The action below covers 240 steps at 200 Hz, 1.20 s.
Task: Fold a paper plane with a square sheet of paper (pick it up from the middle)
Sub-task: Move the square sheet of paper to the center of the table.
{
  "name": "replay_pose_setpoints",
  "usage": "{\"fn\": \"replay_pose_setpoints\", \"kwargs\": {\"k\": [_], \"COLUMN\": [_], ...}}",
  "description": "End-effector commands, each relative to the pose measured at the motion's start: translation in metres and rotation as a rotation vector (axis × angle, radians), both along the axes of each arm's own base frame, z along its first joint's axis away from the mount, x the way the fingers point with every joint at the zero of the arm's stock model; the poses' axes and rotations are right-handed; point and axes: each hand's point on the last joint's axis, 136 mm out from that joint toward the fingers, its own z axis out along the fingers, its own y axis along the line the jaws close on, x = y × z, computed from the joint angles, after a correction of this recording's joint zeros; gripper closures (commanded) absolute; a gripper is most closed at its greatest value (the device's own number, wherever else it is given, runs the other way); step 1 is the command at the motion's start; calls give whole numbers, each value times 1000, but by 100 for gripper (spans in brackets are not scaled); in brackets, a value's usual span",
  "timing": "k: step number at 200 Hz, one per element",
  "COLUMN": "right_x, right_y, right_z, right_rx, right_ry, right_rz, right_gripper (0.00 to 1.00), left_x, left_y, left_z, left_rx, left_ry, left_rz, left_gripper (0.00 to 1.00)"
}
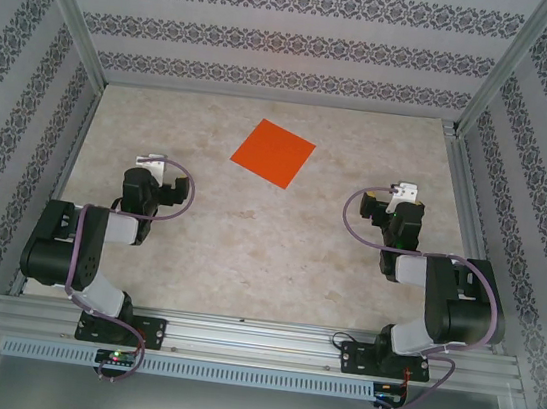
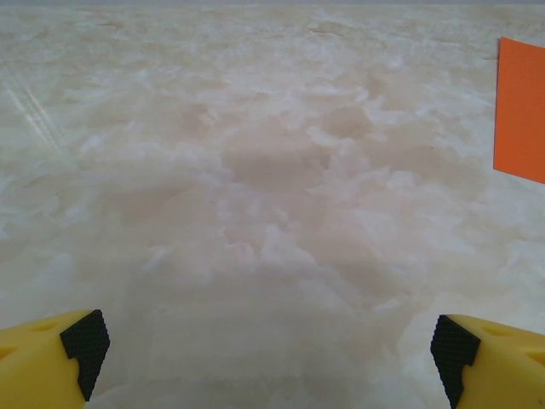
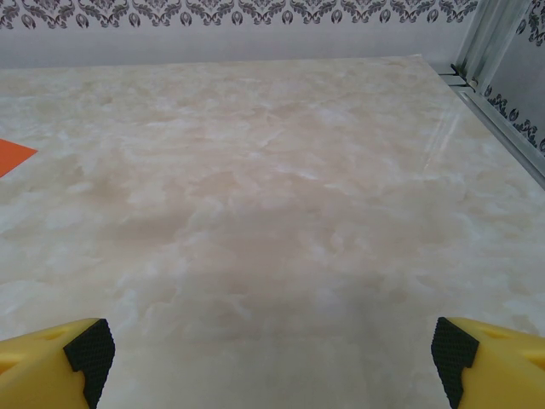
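Finding the square sheet of paper [image 1: 273, 153] flat and unfolded on the far middle of the table [image 1: 246, 261], turned corner-forward, roughly midway between the two arms and well apart from both, likely so that either can reach its centre. Holding the left gripper [image 2: 268, 342] spread wide over bare tabletop, empty, with the sheet's edge off to its right in the wrist view. Holding the right gripper [image 3: 272, 349] likewise spread and empty, one orange corner just at its left. Judging from this, no fold begun; jaws probably set wide in readiness for a pinch at the paper's middle.
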Motion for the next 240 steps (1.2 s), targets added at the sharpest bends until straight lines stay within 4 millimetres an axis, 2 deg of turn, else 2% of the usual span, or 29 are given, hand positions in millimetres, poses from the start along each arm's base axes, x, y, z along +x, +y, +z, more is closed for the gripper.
{"fn": "replay_pose_setpoints", "kwargs": {"k": [1,83,103,140,157,179,201,225,240], "right_x": [4,2,-2,-7,-8,-8,-4,4,9], "right_y": [1,1,1,-9,-5,12,45,99,139], "right_z": [9,10,21,54,65,74,83,95,95], "right_rx": [-8,-6,-8,-22,-3,45,112,205,281], "right_ry": [-35,-47,-66,-22,28,109,138,162,214], "right_rz": [7,8,4,-78,-84,-59,25,152,233], "right_gripper": [2,2,2,2,2,2,2,2,2], "left_x": [4,3,3,3,0,-6,-15,-19,-20], "left_y": [-1,-1,1,9,12,15,17,8,3], "left_z": [6,7,11,35,49,70,87,103,110], "left_rx": [17,17,17,10,-17,-101,-189,-248,-303], "left_ry": [-33,-39,-37,12,28,37,90,132,139], "left_rz": [-13,-13,0,51,85,145,212,196,195], "left_gripper": [0,0,0,0,0,0,0,0,0]}}
